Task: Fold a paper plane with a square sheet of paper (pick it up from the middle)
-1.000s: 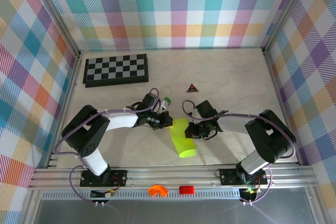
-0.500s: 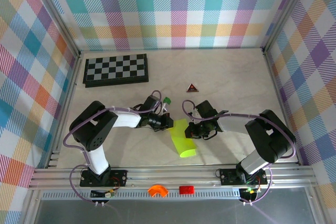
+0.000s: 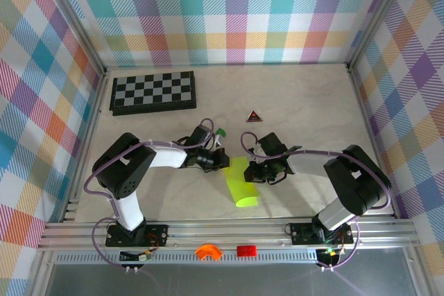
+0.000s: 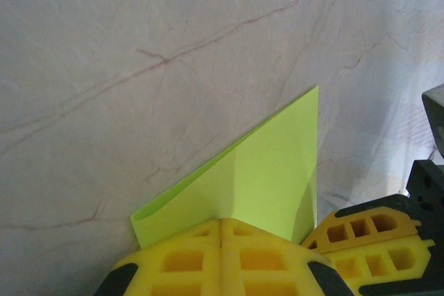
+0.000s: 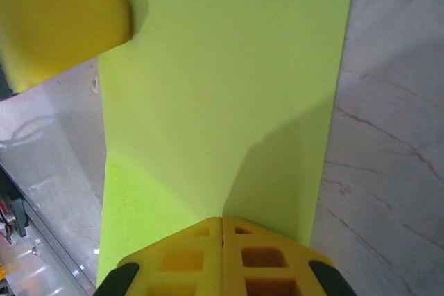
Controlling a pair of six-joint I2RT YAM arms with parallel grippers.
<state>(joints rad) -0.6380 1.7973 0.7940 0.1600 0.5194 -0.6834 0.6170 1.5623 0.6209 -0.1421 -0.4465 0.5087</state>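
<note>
The plane (image 3: 241, 184), toward six o'clock on the table (image 3: 312, 102), looks light, limp and crease-prone, with left gripper (image 3: 223, 161) and right gripper (image 3: 251, 171) closed at its eleven and one; pinch its middle.

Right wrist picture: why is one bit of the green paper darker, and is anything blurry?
Right wrist view: the right end effector casts a grey shadow up the paper plane; the yellow fingertip in the top left corner looks blurry. Left wrist view: the paper's point is crisp, with a thin shadow by its right edge. Top external view: even light, no glare.
</note>
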